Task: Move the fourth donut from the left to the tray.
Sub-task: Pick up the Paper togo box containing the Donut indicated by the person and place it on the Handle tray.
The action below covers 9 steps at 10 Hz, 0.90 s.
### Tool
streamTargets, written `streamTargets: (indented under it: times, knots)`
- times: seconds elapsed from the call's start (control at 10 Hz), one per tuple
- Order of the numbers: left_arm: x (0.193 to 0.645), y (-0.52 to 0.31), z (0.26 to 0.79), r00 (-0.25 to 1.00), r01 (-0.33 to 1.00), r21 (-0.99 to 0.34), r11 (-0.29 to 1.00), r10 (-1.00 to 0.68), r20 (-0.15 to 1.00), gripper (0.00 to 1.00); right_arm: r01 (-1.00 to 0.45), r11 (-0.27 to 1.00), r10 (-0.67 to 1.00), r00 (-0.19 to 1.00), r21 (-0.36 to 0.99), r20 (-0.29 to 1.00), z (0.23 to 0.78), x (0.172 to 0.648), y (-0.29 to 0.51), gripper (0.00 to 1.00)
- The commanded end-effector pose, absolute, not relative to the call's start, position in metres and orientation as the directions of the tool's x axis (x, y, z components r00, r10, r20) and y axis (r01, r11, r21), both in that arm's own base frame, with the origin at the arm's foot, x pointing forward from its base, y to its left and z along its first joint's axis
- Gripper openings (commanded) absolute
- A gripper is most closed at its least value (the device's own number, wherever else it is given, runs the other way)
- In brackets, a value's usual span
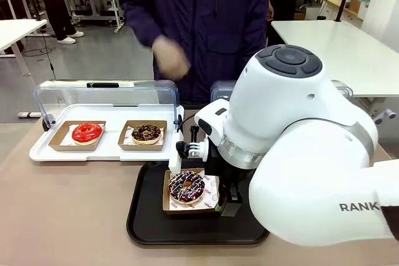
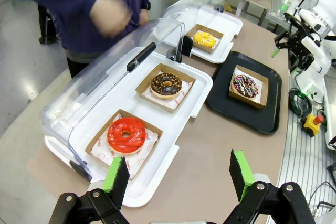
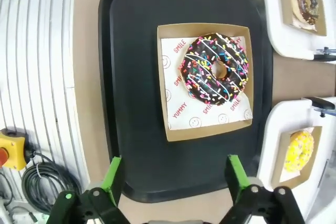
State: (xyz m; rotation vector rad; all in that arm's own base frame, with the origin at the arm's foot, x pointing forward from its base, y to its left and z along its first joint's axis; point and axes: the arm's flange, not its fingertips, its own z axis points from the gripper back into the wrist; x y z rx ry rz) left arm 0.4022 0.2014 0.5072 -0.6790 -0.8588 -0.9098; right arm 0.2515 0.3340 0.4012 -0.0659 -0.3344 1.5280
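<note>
Where the paper liner shows around the fourth donut (image 3: 216, 68), it reads "SMILE" and "YUMMY" in red, with small smiley faces. The donut sits in its cardboard holder (image 3: 206, 81) on the tray (image 3: 134, 87). The right gripper (image 3: 176, 178) hangs above the tray, jaws spread and empty. The left gripper (image 2: 179, 174) is likewise spread, over the table's edge.

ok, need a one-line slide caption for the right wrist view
Open right pincer above the black tray, where the sprinkled chocolate donut sits in its cardboard holder.
</note>
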Motion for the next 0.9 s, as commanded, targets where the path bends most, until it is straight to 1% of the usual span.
streamTargets:
  times: [0.0,0.8]
  knots:
    - [0.4023,0.2011,0.5087,0.324,0.884,-0.133,0.449,-0.381,0.866,1.0,-0.967,0.053,0.986,0.011,-0.25,0.169,0.3895,0.2535,0.3387,1.0]
    - [0.4023,0.2011,0.5087,0.324,0.884,-0.133,0.449,-0.381,0.866,1.0,-0.967,0.053,0.986,0.011,-0.25,0.169,0.3895,0.2535,0.3387,1.0]
